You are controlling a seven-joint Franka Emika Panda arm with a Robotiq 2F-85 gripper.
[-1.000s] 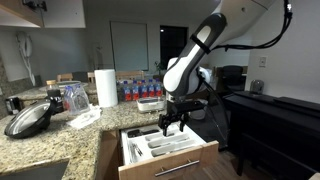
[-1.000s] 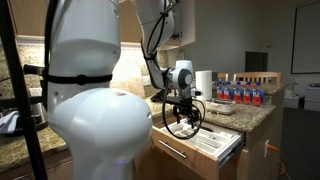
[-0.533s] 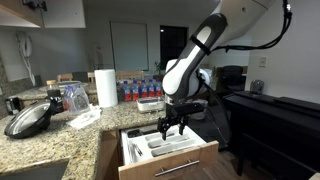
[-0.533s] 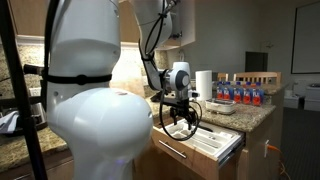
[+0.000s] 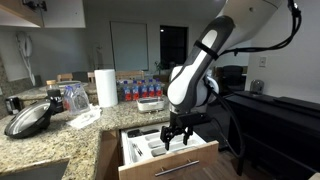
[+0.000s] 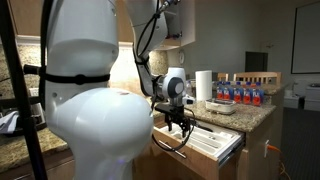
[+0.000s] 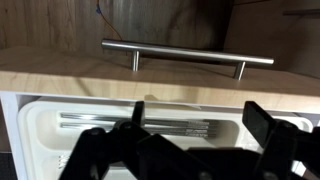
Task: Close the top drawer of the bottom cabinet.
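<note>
The top drawer [image 5: 170, 158] of the bottom cabinet [image 5: 108, 152] stands pulled out, with a light wood front and a white utensil tray [image 5: 150, 147] inside. In the wrist view I look down on the drawer front's top edge [image 7: 160, 85], its silver bar handle [image 7: 187, 51] and the tray [image 7: 130, 125] holding metal utensils. My gripper [image 5: 176, 137] hangs open and empty just above the drawer's front part, also in the other exterior view [image 6: 181, 127]. Its fingers [image 7: 262, 125] frame the tray in the wrist view.
The granite counter [image 5: 55, 135] carries a black pan [image 5: 28, 118], a paper towel roll [image 5: 105, 87] and a row of bottles [image 5: 140, 88]. A dark table [image 5: 275, 115] stands beside the arm. My own arm's white body [image 6: 85, 110] fills the near exterior view.
My gripper has moved outward along the drawer toward its front edge and slightly lower. The drawer has not moved.
</note>
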